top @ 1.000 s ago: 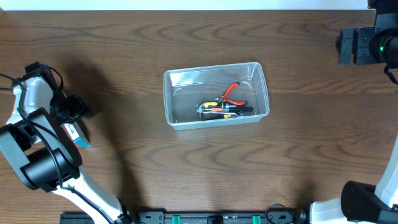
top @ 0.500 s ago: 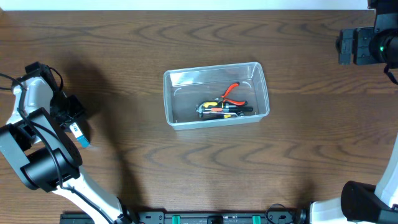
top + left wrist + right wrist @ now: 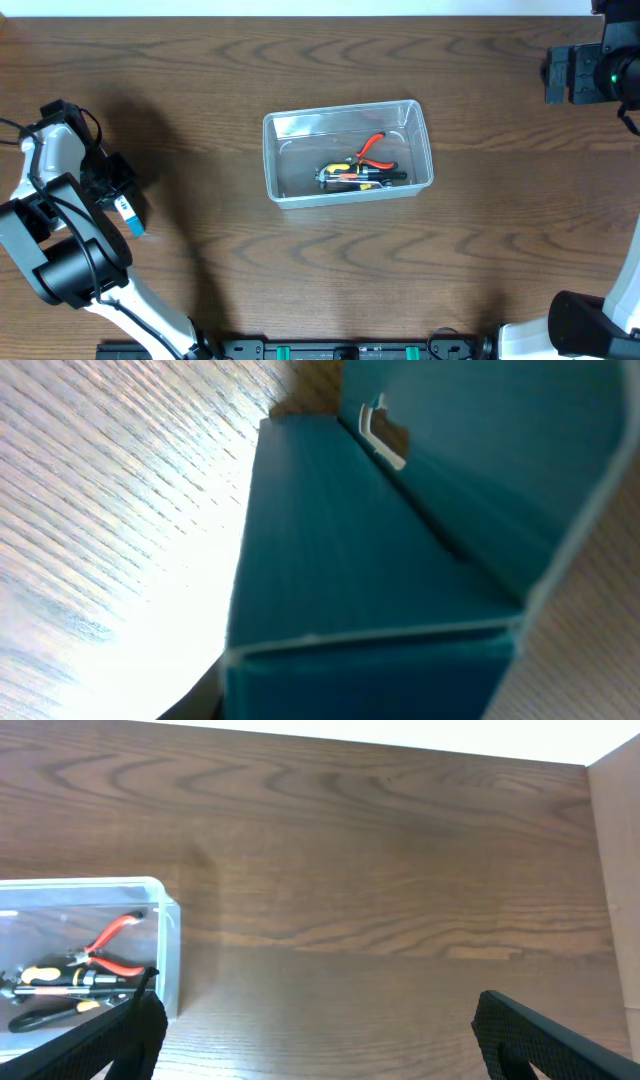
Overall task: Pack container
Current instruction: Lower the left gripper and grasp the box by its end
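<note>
The clear plastic container (image 3: 290,150) stands at the table's middle and holds red-handled pliers (image 3: 372,148) and black-and-yellow hand tools (image 3: 358,176). It also shows at the left of the right wrist view (image 3: 168,955), with the pliers (image 3: 110,935) inside. My left gripper (image 3: 118,192) is at the far left, shut on a small blue-and-white box (image 3: 130,216). The box (image 3: 400,560) fills the left wrist view and hides the fingers. My right gripper (image 3: 315,1030) is open and empty at the far right, well away from the container; it also shows in the overhead view (image 3: 560,75).
The table is dark brown wood (image 3: 300,270). A light wall or edge (image 3: 615,870) stands at the right of the right wrist view. The left arm's white body (image 3: 60,250) takes up the front left corner.
The blue-and-white box has turned in my left gripper, from showing its white face to standing edge-on. The right arm and the container have not moved.
</note>
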